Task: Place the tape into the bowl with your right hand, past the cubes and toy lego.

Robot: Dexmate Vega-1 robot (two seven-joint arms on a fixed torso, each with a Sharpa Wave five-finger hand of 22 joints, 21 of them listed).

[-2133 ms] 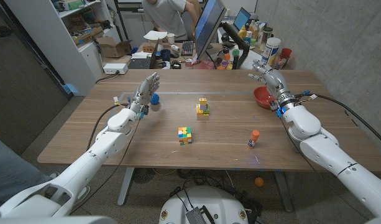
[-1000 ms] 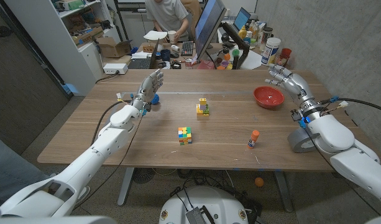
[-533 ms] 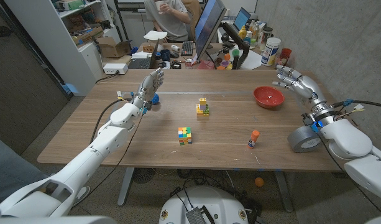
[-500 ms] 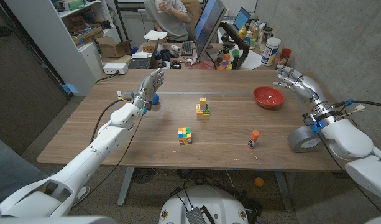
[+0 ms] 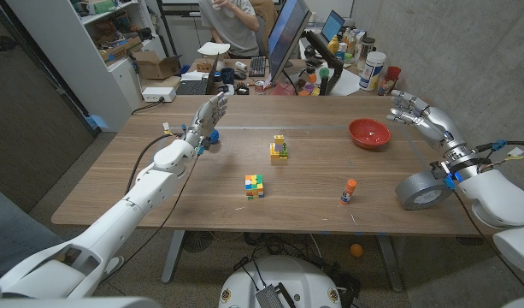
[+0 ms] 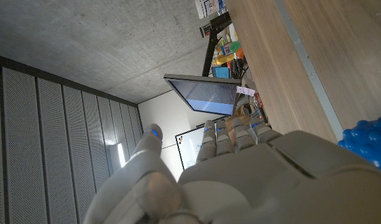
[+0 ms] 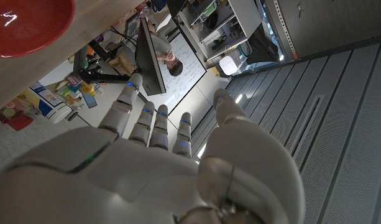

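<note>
A grey roll of tape (image 5: 417, 190) lies on the table near the right front corner. My right hand (image 5: 420, 115) is raised above the table's right edge, fingers spread and holding nothing, behind the tape and to the right of the red bowl (image 5: 368, 133). The bowl (image 7: 25, 25) also appears in the right wrist view beyond my right hand (image 7: 146, 162). A multicoloured cube (image 5: 255, 185) and a yellow-green toy lego stack (image 5: 279, 148) stand mid-table. My left hand (image 5: 205, 118) is held up at the far left, fingers apart, beside a blue ball (image 5: 213, 135).
An orange-capped glue stick (image 5: 349, 191) stands between the cube and the tape. The blue ball (image 6: 368, 143) shows by my left hand (image 6: 240, 174). A monitor (image 5: 285, 38), bottles and desk clutter line the far edge, with a person behind.
My right arm has swung from over the bowl out to the right and back, uncovering the tape at the right front. The left arm has stayed put.
</note>
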